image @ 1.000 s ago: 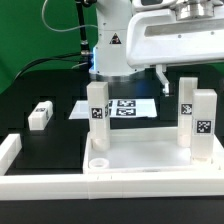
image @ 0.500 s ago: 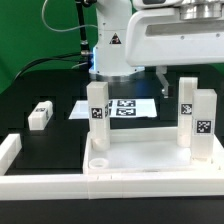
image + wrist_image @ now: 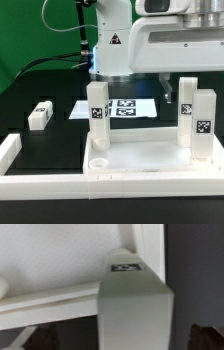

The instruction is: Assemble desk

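The white tabletop [image 3: 140, 172] lies at the front with three tagged legs standing in its corner sockets: one on the exterior view's left [image 3: 98, 106] and two on its right [image 3: 186, 100] [image 3: 204, 118]. A fourth leg [image 3: 40, 114] lies loose on the black table, further to the left. My gripper [image 3: 178, 76] hangs just over the right-hand legs. In the wrist view it [image 3: 118, 339] straddles one upright leg [image 3: 134, 297]. Its dark fingers [image 3: 18, 339] stand apart from the leg on both sides, so the gripper is open. The tabletop [image 3: 60, 258] shows below.
The marker board [image 3: 128, 108] lies flat behind the tabletop, in front of the robot base [image 3: 112, 45]. Long white border bars [image 3: 40, 186] run along the front and the exterior view's left corner.
The gripper has come down a little above the right-hand legs. Its opening looks the same, and the parts have not moved.
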You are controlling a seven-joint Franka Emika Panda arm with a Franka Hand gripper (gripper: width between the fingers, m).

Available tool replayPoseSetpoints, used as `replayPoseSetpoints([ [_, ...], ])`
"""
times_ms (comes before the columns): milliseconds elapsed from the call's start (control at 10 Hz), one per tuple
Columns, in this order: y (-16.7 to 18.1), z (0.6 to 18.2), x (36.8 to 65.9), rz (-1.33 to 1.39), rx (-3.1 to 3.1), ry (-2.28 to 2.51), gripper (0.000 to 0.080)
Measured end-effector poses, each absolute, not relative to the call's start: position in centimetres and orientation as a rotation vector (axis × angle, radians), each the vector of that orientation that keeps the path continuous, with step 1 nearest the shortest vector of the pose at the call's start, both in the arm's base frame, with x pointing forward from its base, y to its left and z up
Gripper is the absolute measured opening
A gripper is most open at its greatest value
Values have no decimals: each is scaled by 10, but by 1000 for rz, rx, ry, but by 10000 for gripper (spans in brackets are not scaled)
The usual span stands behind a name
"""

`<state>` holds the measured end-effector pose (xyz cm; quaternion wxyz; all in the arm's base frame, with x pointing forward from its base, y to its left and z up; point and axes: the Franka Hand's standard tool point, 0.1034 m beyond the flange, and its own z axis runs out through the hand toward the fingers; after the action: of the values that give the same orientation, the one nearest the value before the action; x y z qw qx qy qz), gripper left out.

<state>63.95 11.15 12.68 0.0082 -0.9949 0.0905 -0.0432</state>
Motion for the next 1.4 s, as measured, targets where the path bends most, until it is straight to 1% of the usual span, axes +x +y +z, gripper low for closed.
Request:
replayPoseSetpoints([
  [200, 120, 123, 638, -144, -3106, 279, 649],
  [300, 118, 123, 639, -145, -3106, 283, 556],
  [400, 118, 123, 639, -144, -3101, 326, 409],
  [500, 118, 123, 639, -143, -3093, 376, 409],
  [600, 117, 123, 639, -143, -3077, 478, 291],
  [1000, 114, 122, 639, -136, -2972, 897, 291],
  [1200, 113, 122, 638, -91, -2872, 1189, 291],
  [1400, 108, 121, 639, -54, -2632, 1589, 291],
])
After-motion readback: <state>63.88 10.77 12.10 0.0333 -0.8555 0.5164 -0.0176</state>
